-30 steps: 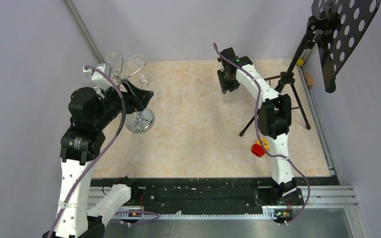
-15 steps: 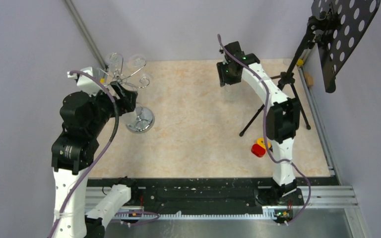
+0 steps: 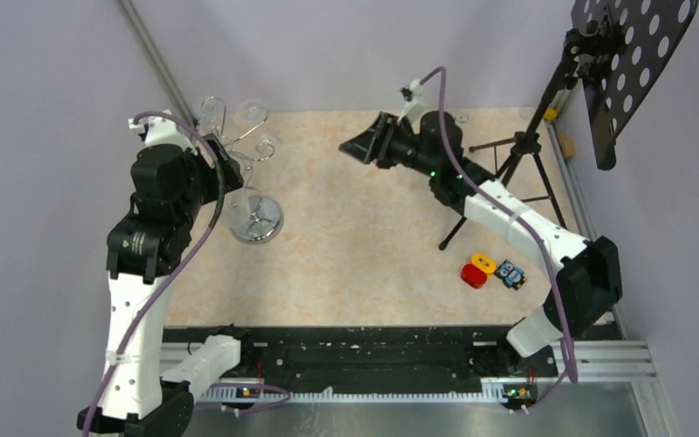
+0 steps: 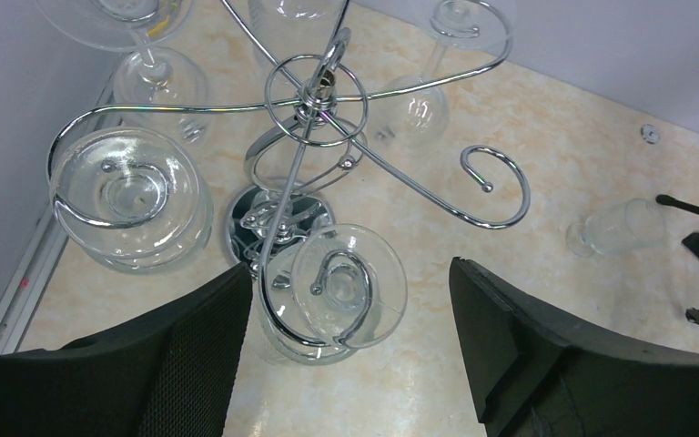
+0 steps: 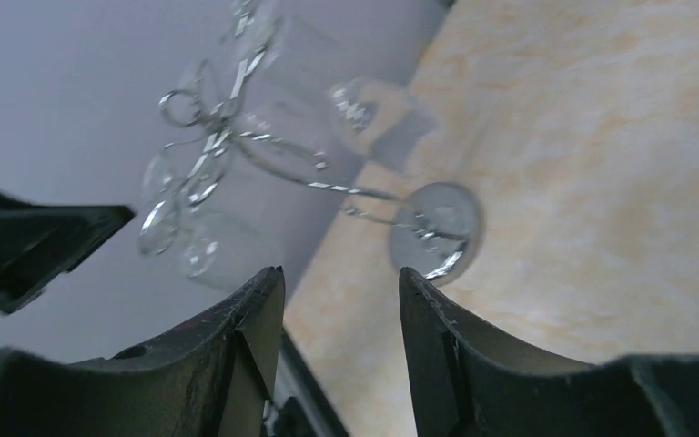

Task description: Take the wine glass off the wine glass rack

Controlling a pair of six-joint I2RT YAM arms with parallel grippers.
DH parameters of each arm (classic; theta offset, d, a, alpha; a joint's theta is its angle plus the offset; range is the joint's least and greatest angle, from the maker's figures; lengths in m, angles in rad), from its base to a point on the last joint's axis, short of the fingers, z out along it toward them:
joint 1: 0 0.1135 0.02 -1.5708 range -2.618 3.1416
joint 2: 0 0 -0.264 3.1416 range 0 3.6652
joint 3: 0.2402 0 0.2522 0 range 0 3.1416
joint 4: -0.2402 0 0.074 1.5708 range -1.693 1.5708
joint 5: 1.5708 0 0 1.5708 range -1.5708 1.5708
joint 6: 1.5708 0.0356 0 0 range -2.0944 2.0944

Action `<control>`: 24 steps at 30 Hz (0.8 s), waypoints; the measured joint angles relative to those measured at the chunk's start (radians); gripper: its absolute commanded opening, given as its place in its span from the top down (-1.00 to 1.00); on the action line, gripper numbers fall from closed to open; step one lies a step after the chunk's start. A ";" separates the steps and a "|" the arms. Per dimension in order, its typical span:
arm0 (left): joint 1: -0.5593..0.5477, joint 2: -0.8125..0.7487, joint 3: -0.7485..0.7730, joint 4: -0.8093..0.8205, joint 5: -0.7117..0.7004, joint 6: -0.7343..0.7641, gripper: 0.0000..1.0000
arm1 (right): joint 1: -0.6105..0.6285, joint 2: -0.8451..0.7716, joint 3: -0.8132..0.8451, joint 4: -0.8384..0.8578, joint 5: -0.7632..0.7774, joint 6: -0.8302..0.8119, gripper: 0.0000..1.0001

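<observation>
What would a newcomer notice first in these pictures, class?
The chrome wine glass rack in the far-left corner, glasses hanging upside down. The left end effector hangs open above it, over the nearest wine glass. A black perforated music stand rises at far right.

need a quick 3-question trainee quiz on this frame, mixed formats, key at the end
1. True or false: the left gripper is shut on a wine glass.
2. On which part of the table does the wine glass rack stand? A: left side. B: right side. C: centre.
3. Fill in: in the left wrist view, the curled hook at the rack's right holds ___ glass.
Key: 1 false: it is open and holds nothing, with a hanging wine glass ahead of it. 2 A. 3 no.
</observation>
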 measured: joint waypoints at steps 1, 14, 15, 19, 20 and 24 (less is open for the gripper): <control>0.002 0.008 0.000 0.001 -0.007 0.000 -0.65 | 0.041 0.001 -0.022 0.055 -0.003 0.048 -0.05; 0.010 -0.018 0.011 0.053 -0.116 -0.003 -0.61 | 0.351 0.108 -0.085 0.470 0.122 0.470 -0.15; 0.010 -0.031 0.011 0.060 -0.121 -0.003 -0.61 | 0.357 0.130 -0.077 0.476 0.130 0.489 -0.15; 0.010 -0.107 0.011 0.102 -0.140 -0.003 -0.62 | 0.387 0.217 -0.025 0.478 0.160 0.542 -0.15; 0.010 -0.125 0.011 0.109 -0.141 -0.003 -0.63 | 0.397 0.237 -0.011 0.478 0.167 0.551 -0.15; 0.010 -0.195 0.010 0.134 -0.137 0.001 -0.69 | 0.430 0.290 0.043 0.488 0.186 0.572 -0.15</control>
